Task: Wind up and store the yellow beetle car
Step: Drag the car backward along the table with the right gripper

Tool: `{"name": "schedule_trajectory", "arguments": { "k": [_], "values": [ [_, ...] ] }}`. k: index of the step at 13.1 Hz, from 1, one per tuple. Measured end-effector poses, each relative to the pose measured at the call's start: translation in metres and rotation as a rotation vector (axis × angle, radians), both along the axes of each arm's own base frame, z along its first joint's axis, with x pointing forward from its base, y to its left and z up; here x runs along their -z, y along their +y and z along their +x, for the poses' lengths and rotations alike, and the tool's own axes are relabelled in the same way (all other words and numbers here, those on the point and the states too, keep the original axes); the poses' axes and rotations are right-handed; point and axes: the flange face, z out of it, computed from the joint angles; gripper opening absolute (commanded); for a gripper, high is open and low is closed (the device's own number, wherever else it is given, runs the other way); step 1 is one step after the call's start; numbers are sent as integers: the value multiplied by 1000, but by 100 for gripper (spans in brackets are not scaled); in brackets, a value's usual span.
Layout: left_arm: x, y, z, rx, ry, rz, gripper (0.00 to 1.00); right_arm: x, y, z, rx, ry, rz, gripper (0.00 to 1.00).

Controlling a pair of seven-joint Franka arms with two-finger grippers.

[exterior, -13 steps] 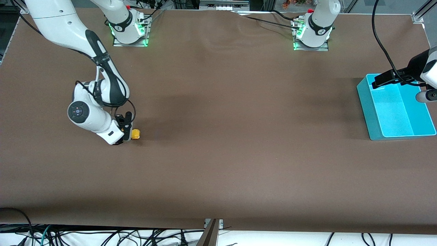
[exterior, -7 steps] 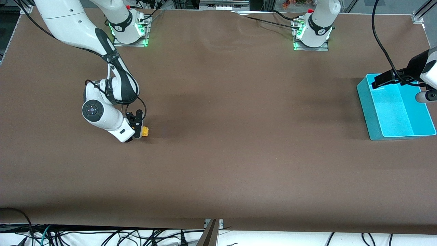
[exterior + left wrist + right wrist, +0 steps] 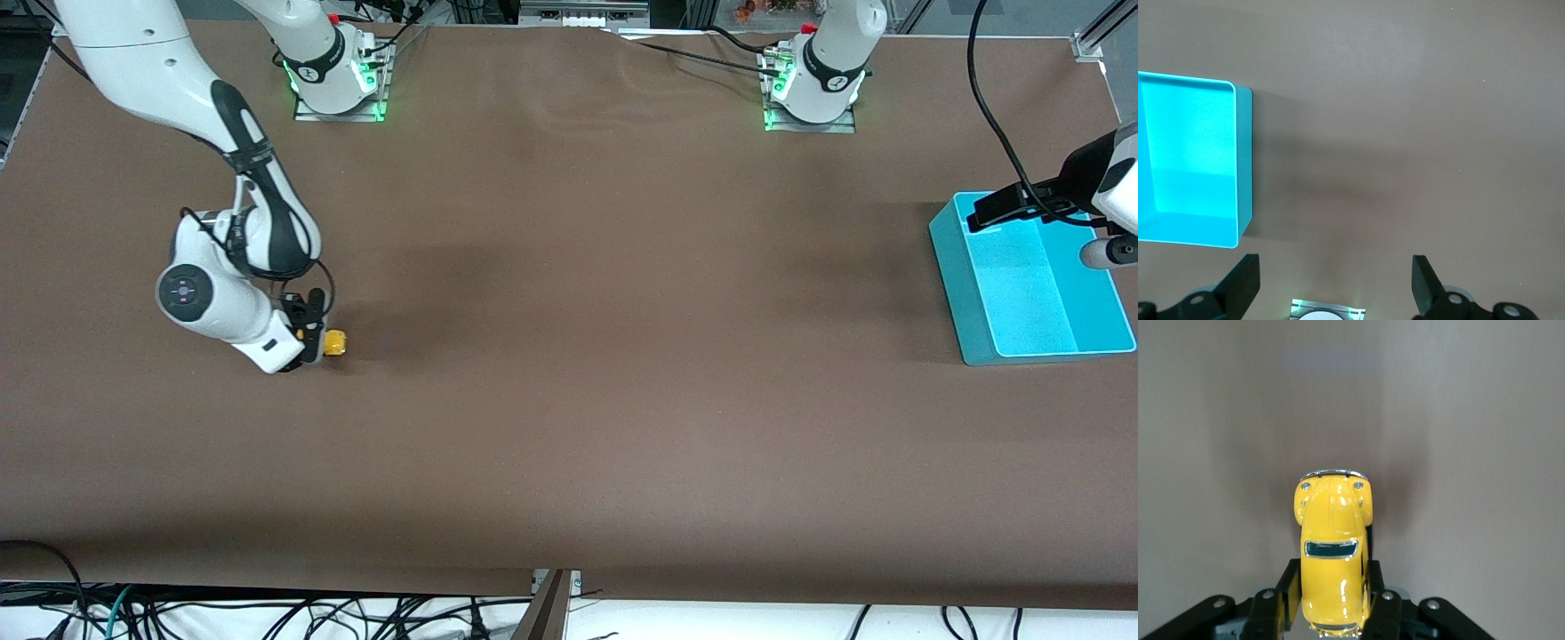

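Because a pull-back toy winds only when its wheels are dragged along a surface, the right end effector sits low at the right arm's end of the tabletop, its two fingers pinched against the flanks of the yellow beetle car; the right wrist view shows the car's rear half between them and its rounded nose and chrome bumper poking out ahead over the bare surface. That side grip looks meant to leave the wheels free to bear on the cloth, though whether they touch it now cannot be told. Over at the left arm's end, the left end effector waits with its fingers spread wide and nothing between them, beside a turquoise bin that appears empty and is probably where the car is to be stored. Brown, matte and slightly rippled near the bases, the covering offers a long clear run between car and bin. Cables hang along the edge nearest the front camera.
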Motion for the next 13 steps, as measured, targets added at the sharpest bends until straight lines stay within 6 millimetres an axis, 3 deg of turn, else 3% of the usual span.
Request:
{"name": "schedule_trajectory", "arguments": {
  "k": [3,5,7,9,10,11,12,13],
  "values": [
    [1,0,0,0,2,0,100,0,-65,-1,-14,-13,9,6],
    [1,0,1,0,2,0,100,0,-96,-3,-34,-30,12,6],
    [1,0,1,0,2,0,100,0,-116,-5,-58,-49,13,6],
    [1,0,1,0,2,0,100,0,-124,-6,-72,-57,13,6],
    [1,0,1,0,2,0,100,0,-124,-6,-74,-57,13,11],
    [1,0,1,0,2,0,100,0,-124,-6,-75,-57,13,33],
    [1,0,1,0,2,0,100,0,-124,-6,-76,-58,13,99],
    [1,0,1,0,2,0,100,0,-124,-6,-77,-58,13,100]
  ]
}}
